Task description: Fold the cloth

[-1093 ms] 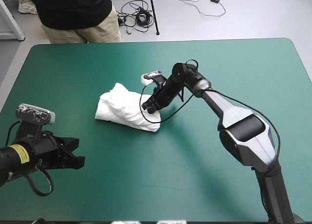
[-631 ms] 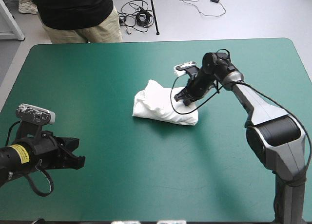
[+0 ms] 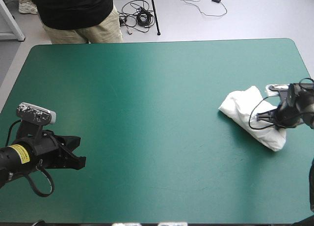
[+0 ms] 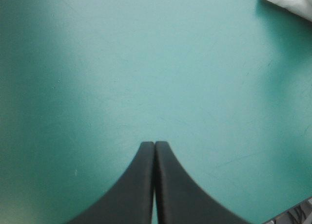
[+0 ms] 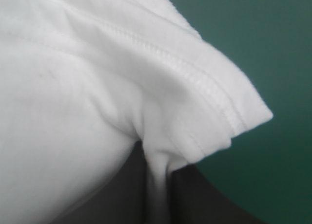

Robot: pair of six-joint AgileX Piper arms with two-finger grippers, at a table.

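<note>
Right claw (image 3: 275, 119): pinched nearly together on a fold of the T-shirt (image 3: 248, 110). In its wrist view a thin ridge of white cloth is squeezed btwn the two black fingers (image 5: 109, 199), w/ a stitched hem running just ahead of the tips. The rest of the T-shirt (image 5: 87, 78) bulges as a white mass over and to one side of that claw, and teal-green counter (image 5: 278, 44) shows beyond the hem. From above, the T-shirt is a crumpled, loosely folded bundle on the counter (image 3: 147, 98), nr the right edge and abt midway btwn the near and far edges, its long axis slanting. The right claw touches the bundle at its right-hand side, approx mid-length. Left claw (image 3: 73, 157): pressed together, its fingers meeting in one pointed arch (image 4: 155, 153) in its own wrist view. It sits over bare counter nr the left edge, toward the near side, well apart from the T-shirt. Only a small white corner of the T-shirt (image 4: 290, 0) shows far ahead of it & off to one side. Count: 1 T-shirt, 2 claws (1 gripping cloth, 1 not), 1 counter.
</note>
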